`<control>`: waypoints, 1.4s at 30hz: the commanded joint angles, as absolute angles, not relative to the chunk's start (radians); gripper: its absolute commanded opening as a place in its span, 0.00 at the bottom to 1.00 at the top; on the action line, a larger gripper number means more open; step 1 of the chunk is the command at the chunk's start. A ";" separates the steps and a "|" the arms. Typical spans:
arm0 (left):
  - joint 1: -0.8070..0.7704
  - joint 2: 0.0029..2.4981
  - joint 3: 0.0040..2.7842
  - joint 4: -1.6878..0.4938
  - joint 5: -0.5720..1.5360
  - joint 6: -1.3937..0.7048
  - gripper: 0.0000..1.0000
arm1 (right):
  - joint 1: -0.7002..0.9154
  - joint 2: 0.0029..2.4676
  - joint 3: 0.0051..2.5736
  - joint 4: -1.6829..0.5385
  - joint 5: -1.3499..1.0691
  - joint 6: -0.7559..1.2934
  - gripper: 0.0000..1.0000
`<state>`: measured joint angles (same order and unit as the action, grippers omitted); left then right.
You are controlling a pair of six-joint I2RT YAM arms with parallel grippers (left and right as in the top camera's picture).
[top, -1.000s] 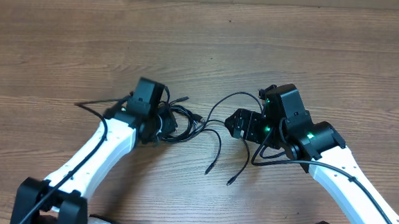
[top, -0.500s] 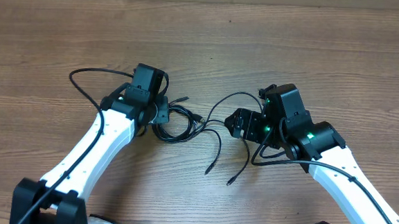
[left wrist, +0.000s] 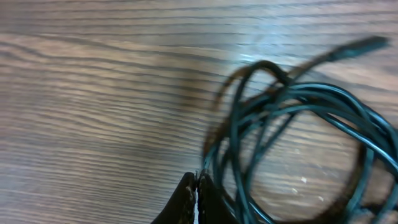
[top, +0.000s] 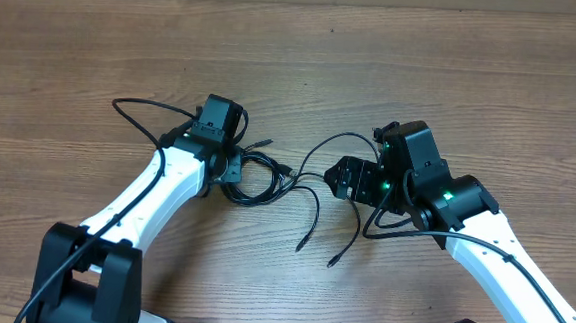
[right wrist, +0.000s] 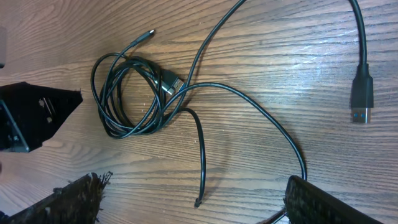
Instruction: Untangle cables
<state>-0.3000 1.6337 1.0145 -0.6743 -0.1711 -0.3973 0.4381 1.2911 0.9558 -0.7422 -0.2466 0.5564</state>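
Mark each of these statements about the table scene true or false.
1. The left tool is shut. True.
2. The right tool is shut on a cable. False: it is open and holds nothing.
3. The coil lies right by the left tool. True.
4. The table is bare metal. False: it is wood grain.
5. Every cable is wound into the coil. False: loose strands run out toward the right tool.

A wood-grain table (top: pixel 473 83) fills the view, its brown grain running left to right.
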 commanded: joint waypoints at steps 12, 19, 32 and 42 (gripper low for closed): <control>-0.234 1.737 1.022 -0.518 0.095 -0.494 0.04 | 0.437 1.270 0.974 -0.747 -0.236 0.554 0.91; -0.234 1.737 1.024 -0.511 0.113 -0.465 0.04 | 0.437 1.270 0.974 -0.746 -0.236 0.553 0.92; -0.234 1.737 1.093 -0.508 0.252 -0.361 0.08 | 0.437 1.270 0.974 -0.746 -0.236 0.553 0.92; -0.236 1.737 1.095 -0.524 0.263 -0.313 0.16 | 0.437 1.270 0.974 -0.741 -0.236 0.553 0.92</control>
<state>-0.2398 1.7283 1.0763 -0.5232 0.2367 -0.3523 0.4381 1.2911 0.9558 -0.7483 -0.2466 0.5564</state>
